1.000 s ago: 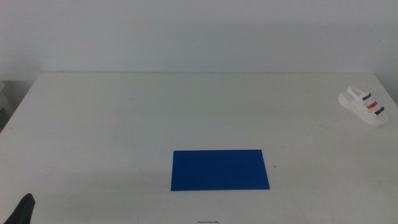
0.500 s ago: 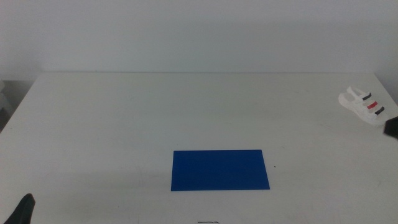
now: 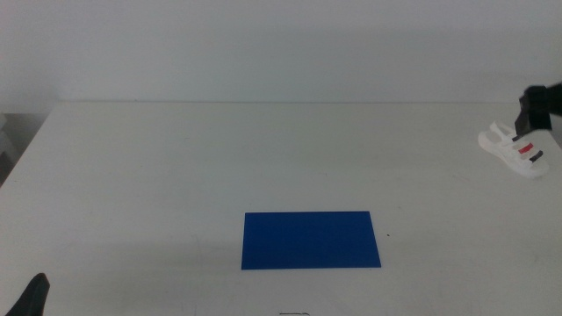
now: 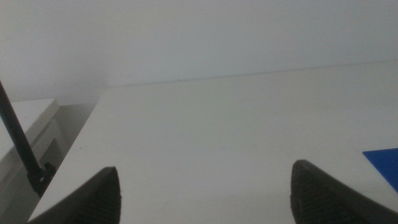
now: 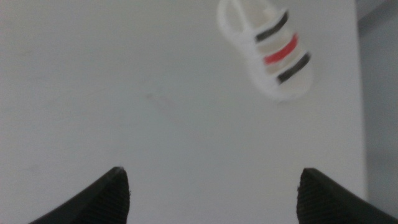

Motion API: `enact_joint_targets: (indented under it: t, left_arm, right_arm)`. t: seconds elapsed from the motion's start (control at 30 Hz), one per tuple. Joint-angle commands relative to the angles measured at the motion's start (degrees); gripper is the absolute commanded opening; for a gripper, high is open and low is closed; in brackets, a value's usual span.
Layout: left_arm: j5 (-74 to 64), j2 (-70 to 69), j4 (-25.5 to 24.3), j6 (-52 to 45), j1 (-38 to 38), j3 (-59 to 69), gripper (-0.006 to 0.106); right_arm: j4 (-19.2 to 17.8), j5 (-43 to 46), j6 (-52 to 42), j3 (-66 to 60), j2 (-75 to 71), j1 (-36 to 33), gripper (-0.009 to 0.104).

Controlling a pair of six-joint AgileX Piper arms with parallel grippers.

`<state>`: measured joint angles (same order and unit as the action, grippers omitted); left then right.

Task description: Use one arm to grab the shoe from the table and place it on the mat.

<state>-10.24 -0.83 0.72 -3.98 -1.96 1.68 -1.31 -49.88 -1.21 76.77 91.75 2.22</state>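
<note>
Lying near the table's (image 3: pixel 176 167) far right corner, the shoe (image 3: pixel 512 149) runs heel-far to toe-near along the right edge. Right gripper (image 3: pixel 537 105) hovers above it, jaws spread wide, the nearer arm. Left gripper (image 3: pixel 31 297) waits wide open at the near left corner; the mat (image 3: pixel 311 239) sits mid-near.

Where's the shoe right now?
In the middle view the shoe lies on the table at its far right edge, well away from the mat, with the right gripper hovering just above it, not yet touching.
</note>
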Motion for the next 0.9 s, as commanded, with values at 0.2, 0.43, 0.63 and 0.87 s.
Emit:
enact_joint_targets:
  t: [0.2,0.43,0.63,0.87]
  left_arm:
    - [4.77,-1.11,0.49,0.84,-0.22,-0.19,0.094]
    - [4.77,-1.11,0.49,0.84,-0.22,-0.19,0.094]
    - [4.77,-1.11,0.49,0.84,-0.22,-0.19,0.094]
    - [4.77,-1.11,0.49,0.84,-0.22,-0.19,0.094]
  right_arm:
    - [-8.10,-8.24,-10.00,23.02,14.40,0.40,0.089]
    - [-6.42,-10.91,-23.38,35.57,25.99,2.10,0.087]
    - [-0.03,-12.26,-27.54,42.47,32.88,6.94,0.079]
    - [5.14,-10.91,-33.72,43.82,38.10,8.76,0.069]
